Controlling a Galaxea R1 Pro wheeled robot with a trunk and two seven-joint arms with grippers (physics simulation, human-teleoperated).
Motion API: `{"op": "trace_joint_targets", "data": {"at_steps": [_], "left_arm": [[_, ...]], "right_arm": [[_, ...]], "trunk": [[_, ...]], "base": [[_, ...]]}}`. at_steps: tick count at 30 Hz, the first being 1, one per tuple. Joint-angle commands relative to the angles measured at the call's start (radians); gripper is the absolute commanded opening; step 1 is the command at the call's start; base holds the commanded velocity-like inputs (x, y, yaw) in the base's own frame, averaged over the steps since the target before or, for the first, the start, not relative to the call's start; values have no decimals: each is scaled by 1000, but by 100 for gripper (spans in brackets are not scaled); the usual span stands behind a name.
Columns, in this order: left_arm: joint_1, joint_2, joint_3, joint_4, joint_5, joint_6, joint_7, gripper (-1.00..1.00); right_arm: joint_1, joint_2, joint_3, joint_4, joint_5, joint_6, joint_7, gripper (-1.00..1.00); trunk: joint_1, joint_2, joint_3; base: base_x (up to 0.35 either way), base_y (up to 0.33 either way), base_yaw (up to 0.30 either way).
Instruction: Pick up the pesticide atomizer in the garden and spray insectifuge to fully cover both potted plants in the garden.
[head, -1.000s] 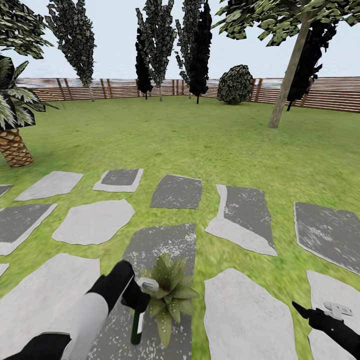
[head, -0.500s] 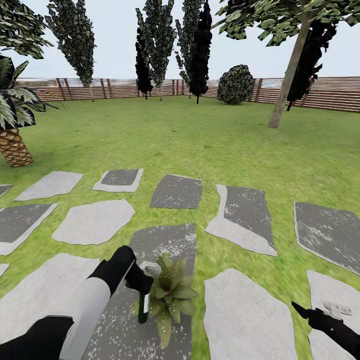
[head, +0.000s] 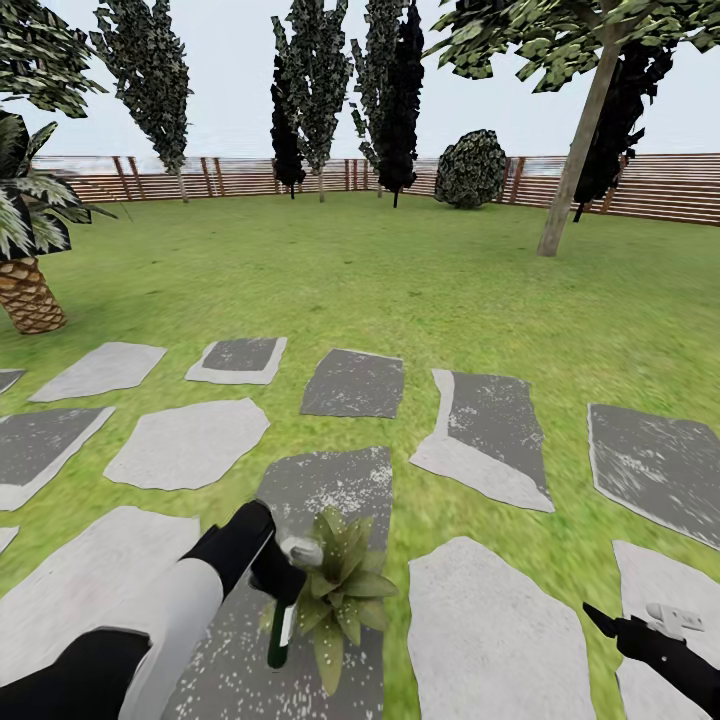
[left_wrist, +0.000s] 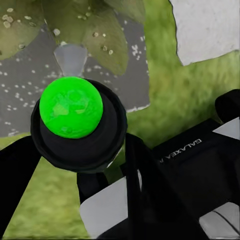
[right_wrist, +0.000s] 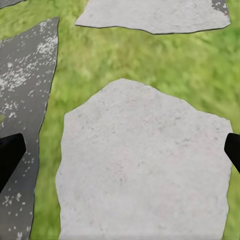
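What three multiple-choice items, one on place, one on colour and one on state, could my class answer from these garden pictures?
1. Where does the potted plant stand?
A. on a grey slab
B. against the fence
C. under the palm

2. What colour is the round end of the atomizer in the left wrist view?
A. red
B. bright green
C. blue

3. What is the left gripper doing?
A. hanging open over grass
B. resting shut on the fence
C. holding the atomizer beside the plant

Answers:
1 A: the head view shows the plant on a speckled grey slab.
2 B: a bright green ball faces the camera.
3 C: the head view shows the atomizer in the gripper, its head next to the leaves.
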Motion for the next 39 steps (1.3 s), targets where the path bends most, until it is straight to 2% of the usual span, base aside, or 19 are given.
{"op": "trace_joint_targets", "data": {"at_steps": [1, 6, 7, 9, 12, 13, 15, 18, 27, 39], "left_arm": [[0, 0, -11, 14, -9, 1, -11, -100], [11, 3, -16, 58, -8, -5, -9, -100], [12, 3, -17, 105, -8, -13, -8, -100], [12, 2, -17, 138, -8, -20, -6, -100], [21, 2, -17, 172, -7, -54, -5, -100], [37, 2, -16, 179, -5, -84, -4, -100], [63, 2, -15, 183, -4, -107, -3, -100], [75, 2, -14, 183, -2, -115, -3, -100], [76, 2, -13, 180, -1, -116, -3, -100], [76, 2, -13, 180, -1, -116, -3, -100]], "right_arm": [[-2, 0, -6, -1, 5, 5, 8, 100], [-2, -2, -9, 0, 1, 5, 6, 100], [-2, -3, -10, -1, 1, 5, 6, 100], [-2, -3, -10, -1, 1, 5, 6, 100], [-2, -3, -10, -1, 0, 5, 6, 100], [-2, -3, -10, -1, 0, 5, 6, 100], [-2, -3, -11, -1, 0, 5, 6, 100], [-2, -3, -11, -1, 0, 5, 6, 100], [-2, -3, -11, -1, 0, 5, 6, 100], [-2, -3, -11, -1, 0, 5, 6, 100]], "trunk": [[0, 0, -1], [0, 0, -1], [0, 0, -1], [0, 0, -1], [0, 0, -1], [0, 0, -1], [0, 0, -1], [0, 0, -1], [0, 0, -1], [0, 0, -1]], "base": [[0, 0, 0], [0, 0, 0], [0, 0, 0], [0, 0, 0], [0, 0, 5], [0, 0, 121], [0, 0, 201], [0, -20, 259], [0, -270, 273], [0, -321, 109]]}}
